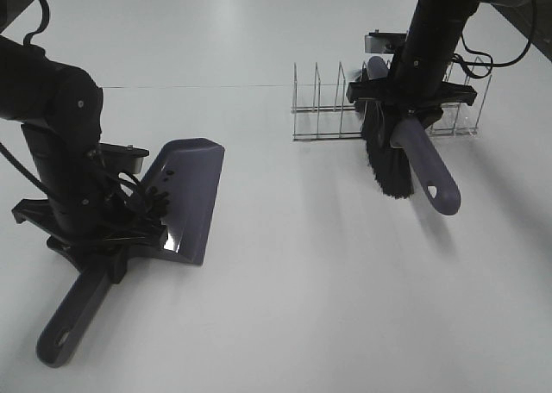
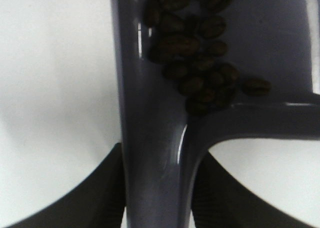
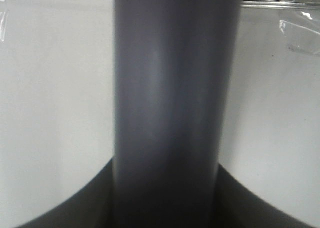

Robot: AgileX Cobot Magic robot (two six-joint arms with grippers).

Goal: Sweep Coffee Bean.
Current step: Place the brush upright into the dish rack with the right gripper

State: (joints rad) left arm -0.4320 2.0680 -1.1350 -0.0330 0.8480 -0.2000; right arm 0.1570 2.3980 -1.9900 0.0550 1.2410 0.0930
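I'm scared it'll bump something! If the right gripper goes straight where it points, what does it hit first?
Likely the white table near the wire rack, with the brush it holds touching down first; depth is unclear.

Dustpan (image 1: 188, 190) slate purple-grey, glossy. Brush (image 1: 431, 173) handle same shade, bristles (image 1: 385, 165) black. Beans (image 2: 200, 73) dark brown, nearly black. Table (image 1: 302, 315) plain white. Rack (image 1: 326, 110) clear, silvery wire. Arms (image 1: 52, 109) matte black.

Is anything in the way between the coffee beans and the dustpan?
Nothing visible does. The coffee beans already lie inside the dustpan, heaped against its back wall by the handle that the left gripper holds. The brush is held apart from them, near the wire rack.
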